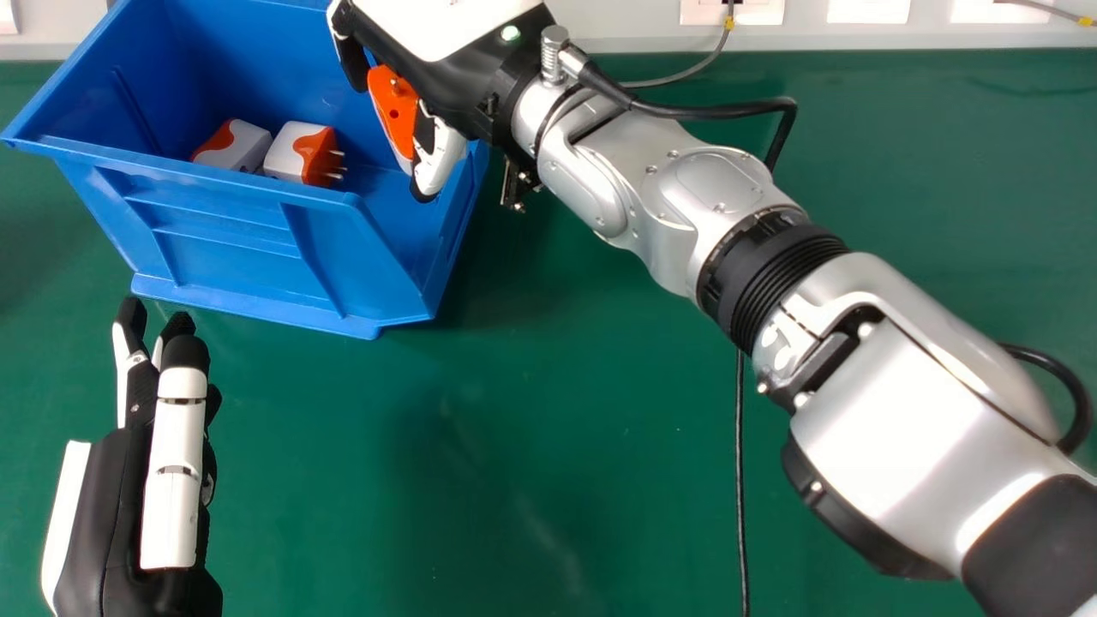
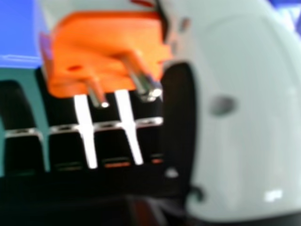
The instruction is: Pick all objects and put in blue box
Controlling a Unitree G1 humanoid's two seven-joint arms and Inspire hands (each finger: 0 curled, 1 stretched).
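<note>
While right arm (image 1: 711, 193) spans table (image 1: 557, 428) | cable (image 1: 741, 480) beneath | left hand (image 1: 120, 514) near box (image 1: 223, 227)

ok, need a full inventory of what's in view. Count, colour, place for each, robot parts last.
box: 1, blue, upper left of the head view, on the table
plugs: 2, white and orange, side by side in the box
held plug: 1, orange and white, metal pins, in the right hand
table: 1, green, under everything
wall plates: at least 3, white, top edge
thin cables: 2, grey, by the wall plates
black cable: 1, on the table, from the right arm to the bottom edge
right arm: 1, silver and black, from lower right
right hand: 1, black and white, over the box's right part
left hand: 1, black and white, lower left
</note>
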